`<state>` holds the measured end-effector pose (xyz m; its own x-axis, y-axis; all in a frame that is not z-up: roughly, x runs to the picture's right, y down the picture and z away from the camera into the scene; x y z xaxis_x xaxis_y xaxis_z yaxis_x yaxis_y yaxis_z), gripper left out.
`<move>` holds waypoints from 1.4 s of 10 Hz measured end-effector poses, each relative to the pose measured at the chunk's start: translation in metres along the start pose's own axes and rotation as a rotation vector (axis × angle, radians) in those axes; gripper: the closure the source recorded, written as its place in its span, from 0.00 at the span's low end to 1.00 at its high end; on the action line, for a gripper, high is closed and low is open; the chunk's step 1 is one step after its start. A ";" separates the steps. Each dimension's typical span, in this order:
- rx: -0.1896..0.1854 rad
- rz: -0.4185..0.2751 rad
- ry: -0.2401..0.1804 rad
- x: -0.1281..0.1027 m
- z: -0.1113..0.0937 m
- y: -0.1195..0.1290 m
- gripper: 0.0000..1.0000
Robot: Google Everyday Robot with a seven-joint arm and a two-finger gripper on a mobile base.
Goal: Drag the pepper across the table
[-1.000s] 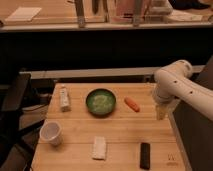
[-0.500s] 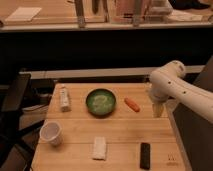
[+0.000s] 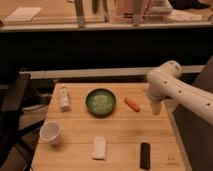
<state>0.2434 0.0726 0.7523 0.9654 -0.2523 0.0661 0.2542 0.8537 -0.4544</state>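
**Gripper poised beside the pepper, drag not yet begun**

The step in hand looks like the approach. The gripper (image 3: 156, 107) hangs fingers-down just right of the pepper (image 3: 132, 103), not touching it, with its jaws wide and holding nothing. The pepper lies on the far right part of the table (image 3: 125, 132), between the green bowl (image 3: 100, 101) and the gripper.

The next move calls for lowering onto or against the pepper, then pulling it along the wood. The bowl blocks a straight run left, and the table's right edge is close behind the gripper. The best open room seems to be toward the front, across the bare planks between the white packet (image 3: 100, 148) and the dark bar (image 3: 145, 155). The cup (image 3: 51, 133) and the bottle (image 3: 64, 98) stand well apart on the left.
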 end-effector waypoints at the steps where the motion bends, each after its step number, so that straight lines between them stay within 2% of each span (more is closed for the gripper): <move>1: 0.003 -0.017 0.002 0.002 0.003 -0.002 0.20; 14: 0.038 -0.194 0.001 0.009 0.032 -0.041 0.20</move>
<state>0.2438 0.0503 0.7999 0.8979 -0.4145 0.1483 0.4378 0.8057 -0.3990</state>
